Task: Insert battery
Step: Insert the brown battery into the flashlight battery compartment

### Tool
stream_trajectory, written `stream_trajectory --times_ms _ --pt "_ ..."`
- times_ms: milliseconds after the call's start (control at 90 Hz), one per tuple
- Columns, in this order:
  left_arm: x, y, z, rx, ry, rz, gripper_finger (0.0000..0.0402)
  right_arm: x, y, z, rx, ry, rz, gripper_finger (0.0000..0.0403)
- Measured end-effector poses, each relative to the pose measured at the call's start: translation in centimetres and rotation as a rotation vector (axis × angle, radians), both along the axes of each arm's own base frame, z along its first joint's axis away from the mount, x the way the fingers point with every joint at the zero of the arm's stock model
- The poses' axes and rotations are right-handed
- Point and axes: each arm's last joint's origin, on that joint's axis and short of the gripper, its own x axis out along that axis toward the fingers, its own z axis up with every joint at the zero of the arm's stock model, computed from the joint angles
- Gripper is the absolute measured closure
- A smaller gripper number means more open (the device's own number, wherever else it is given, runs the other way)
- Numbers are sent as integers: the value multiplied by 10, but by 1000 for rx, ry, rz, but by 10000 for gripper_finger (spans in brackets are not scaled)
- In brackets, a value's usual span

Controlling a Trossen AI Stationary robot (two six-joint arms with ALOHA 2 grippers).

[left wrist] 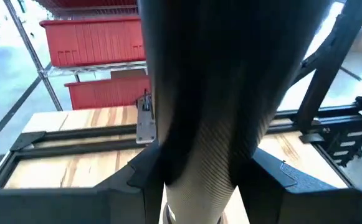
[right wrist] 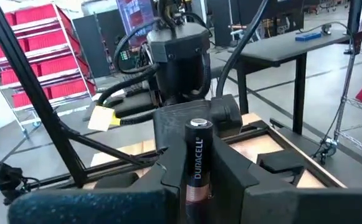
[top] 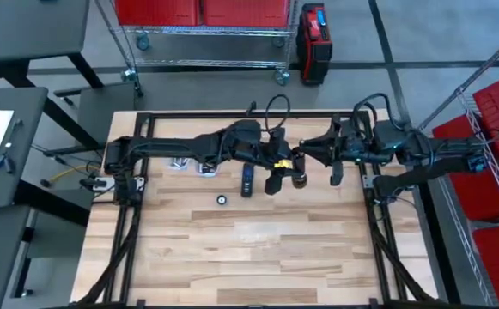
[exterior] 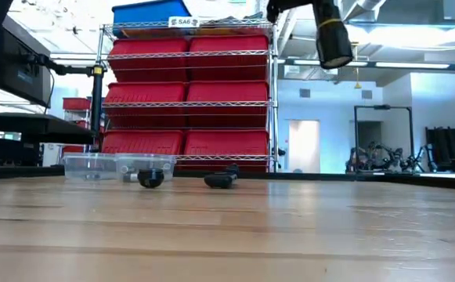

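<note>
Right end effector: gripping a battery between its two fingers, negative end pointing outward toward the other arm; hovering above the surface near the middle of its far edge.
Battery: being held upright in the right wrist view, copper band low, black band with white lettering above; raised off the surface, not touching it.
Left end effector: gripping a dark cylindrical flashlight body, which is filling most of the left wrist view between the fingers; hanging just beside the right end effector above the far middle of the surface.
Flashlight body: showing in the low view as a dark tube tilting down from the top, well above the wood.
Gap between the two: battery and flashlight body sitting close together in the high view; touching or apart, cannot tell.
Small black part: lying on the surface below the left arm, toward the far edge.
Round black piece: resting on the surface nearer the centre, apart from the black part.
Clear plastic containers: standing near the far left edge of the surface.
</note>
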Motion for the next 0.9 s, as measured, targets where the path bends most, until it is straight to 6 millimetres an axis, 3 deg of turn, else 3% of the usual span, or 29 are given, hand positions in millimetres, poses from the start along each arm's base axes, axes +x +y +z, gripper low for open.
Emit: stream_trajectory --times_ms 378,678,900 --pt "0 0 1 -92 -1 1 265 2 6 -9 -135 101 62 366" --pt "0 0 0 -91 3 5 265 4 7 -10 -139 112 65 363" --pt "0 1 0 -77 3 15 265 -2 3 -6 -77 93 52 304"
